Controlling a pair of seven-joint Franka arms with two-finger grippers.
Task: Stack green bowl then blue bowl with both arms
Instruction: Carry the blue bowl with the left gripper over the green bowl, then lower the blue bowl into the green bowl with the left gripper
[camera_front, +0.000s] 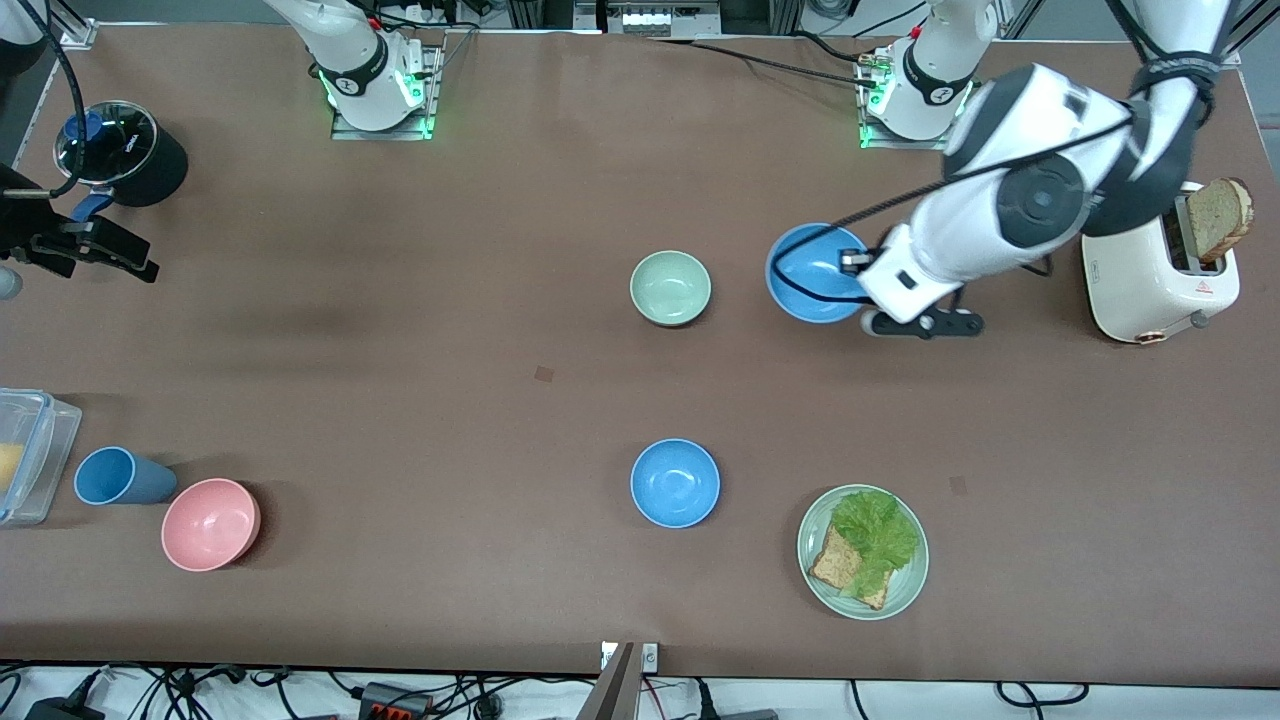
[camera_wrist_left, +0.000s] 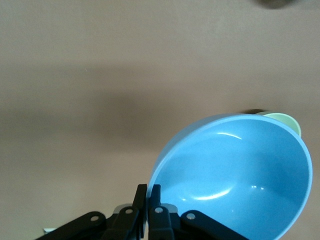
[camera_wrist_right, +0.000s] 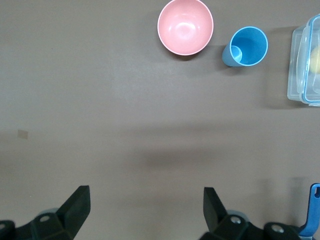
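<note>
Brown table (camera_front: 420, 340), left gripper (camera_wrist_left: 147, 196) clamping blue bowl (camera_wrist_left: 235, 175) aloft, right gripper (camera_wrist_right: 145, 202) spread wide

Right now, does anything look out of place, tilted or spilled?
Only the blue bowl stands out: the left gripper pinches its rim and holds it tilted in the air beside the green bowl. Nothing looks spilled. The right gripper waits open.

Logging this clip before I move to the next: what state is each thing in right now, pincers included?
left pincer: shut on the blue bowl's rim, beside the green bowl
right pincer: open, holding nothing, arm waiting at its end of the table
held blue bowl: gripped, tilted
green bowl: upright, empty, on the table
second blue bowl: upright, empty, untouched
pink bowl: upright, empty
toaster: bread slice sticking up
</note>
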